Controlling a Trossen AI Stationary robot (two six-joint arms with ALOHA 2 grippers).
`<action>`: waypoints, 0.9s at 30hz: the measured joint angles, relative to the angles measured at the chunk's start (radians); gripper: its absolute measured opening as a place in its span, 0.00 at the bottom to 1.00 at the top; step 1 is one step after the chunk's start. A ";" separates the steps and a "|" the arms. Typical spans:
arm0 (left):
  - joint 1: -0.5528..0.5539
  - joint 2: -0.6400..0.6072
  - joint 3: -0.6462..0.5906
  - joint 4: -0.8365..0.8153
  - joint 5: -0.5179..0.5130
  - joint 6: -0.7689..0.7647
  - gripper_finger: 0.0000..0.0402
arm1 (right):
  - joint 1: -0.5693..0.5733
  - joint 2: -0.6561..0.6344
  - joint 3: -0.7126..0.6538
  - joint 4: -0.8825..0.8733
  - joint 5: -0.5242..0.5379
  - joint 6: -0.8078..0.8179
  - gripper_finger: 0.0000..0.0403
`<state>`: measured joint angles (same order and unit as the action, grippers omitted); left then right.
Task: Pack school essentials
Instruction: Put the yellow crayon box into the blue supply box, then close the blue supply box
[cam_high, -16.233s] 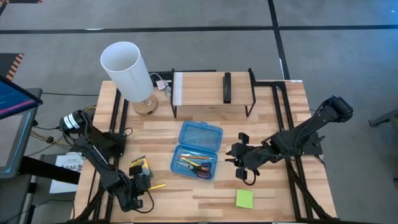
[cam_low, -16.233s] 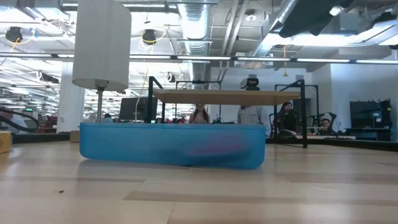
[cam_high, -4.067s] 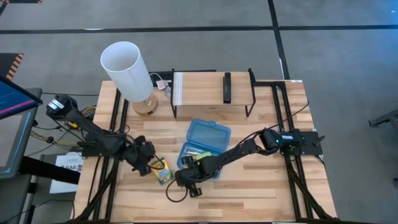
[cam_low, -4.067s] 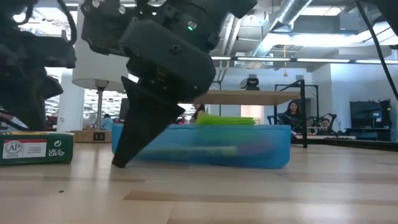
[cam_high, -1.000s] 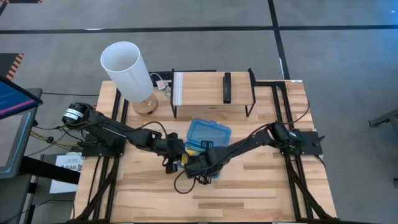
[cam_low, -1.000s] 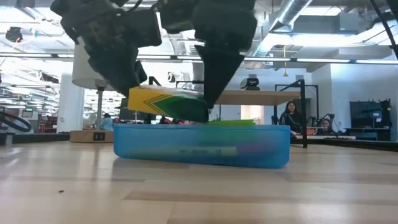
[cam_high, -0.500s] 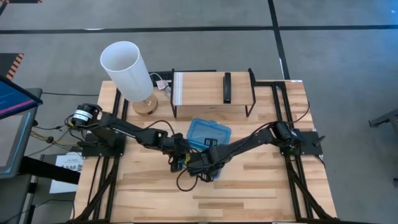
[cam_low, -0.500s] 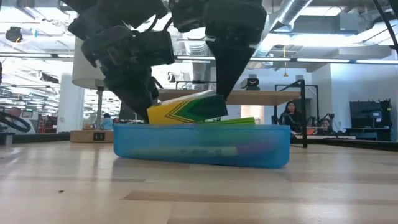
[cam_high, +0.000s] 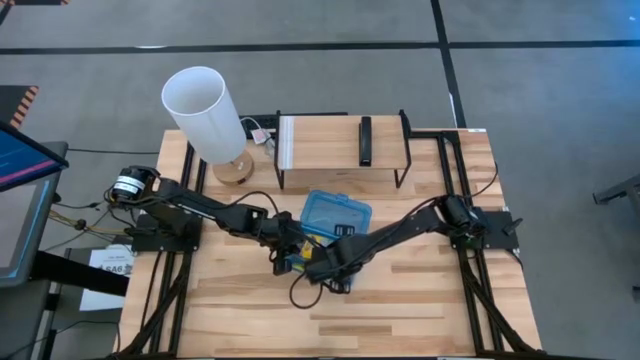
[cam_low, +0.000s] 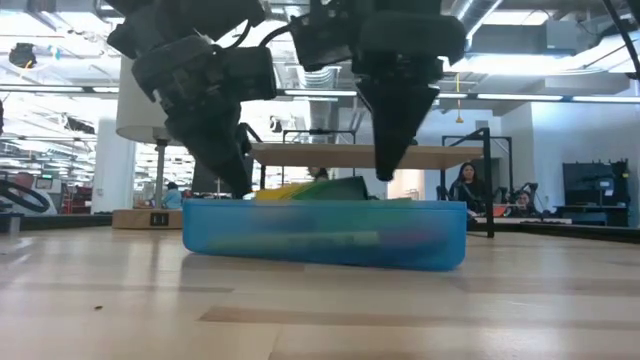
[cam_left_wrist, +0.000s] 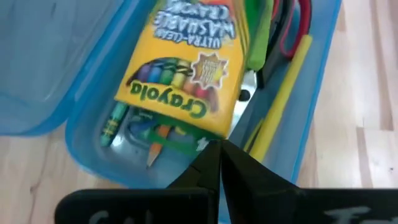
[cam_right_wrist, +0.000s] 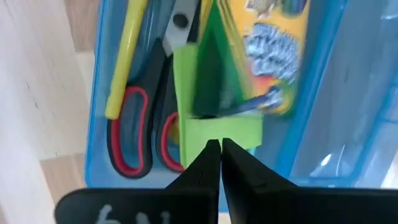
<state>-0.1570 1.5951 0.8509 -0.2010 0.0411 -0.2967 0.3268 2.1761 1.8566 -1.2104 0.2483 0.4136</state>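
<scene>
The translucent blue case (cam_high: 335, 212) lies open at mid-table, its tray (cam_low: 320, 240) under both grippers. In the tray lie the yellow-green crayon box (cam_left_wrist: 186, 68) (cam_low: 310, 190), red-handled scissors (cam_right_wrist: 134, 143), a yellow pencil (cam_right_wrist: 121, 62) and the lime-green sticky-note pad (cam_right_wrist: 217, 130). The box lies slanted on the other pieces. My left gripper (cam_left_wrist: 217, 149) (cam_low: 245, 188) is at the box's left end, shut but not holding it. My right gripper (cam_right_wrist: 217, 146) (cam_low: 385, 172) is shut and hangs just above the box and pad, touching nothing that shows. The eraser is hidden. My left gripper holds nothing; only its fingertips are close by the end of the crayon box. The fingers slant down from the table's left side. The box lies low in the tray, slightly tilted, resting on the pencils and scissors beneath it.
The tall white lamp (cam_high: 205, 110) stands at the far left. A black-framed wooden shelf (cam_high: 340, 145) with a dark bar on it stands at the far edge. The case lid (cam_left_wrist: 37, 62) lies open on the far side. Bare wood lies along the near edge. People sit in the room behind (cam_low: 465, 190).
My left gripper has moved down and toward the right, lowering the crayon box from above the rim into the tray, where it now lies nearly flat. My right gripper, which touched the box's top, has shifted toward the table's right and stands clear of it.
</scene>
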 joint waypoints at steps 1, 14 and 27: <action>0.000 -0.001 0.000 -0.006 0.000 -0.002 0.00 | 0.003 -0.001 -0.003 -0.009 -0.002 0.006 0.09; -0.001 -0.193 -0.024 -0.010 -0.032 0.125 0.00 | 0.073 -0.405 -0.437 0.366 0.094 0.067 0.01; 0.220 -0.376 -0.291 0.268 0.030 0.179 0.00 | 0.006 -0.861 -1.142 0.919 0.203 0.238 0.02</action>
<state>0.0627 1.2190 0.5603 0.0668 0.0714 -0.1182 0.3328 1.3151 0.7146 -0.2916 0.4515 0.6514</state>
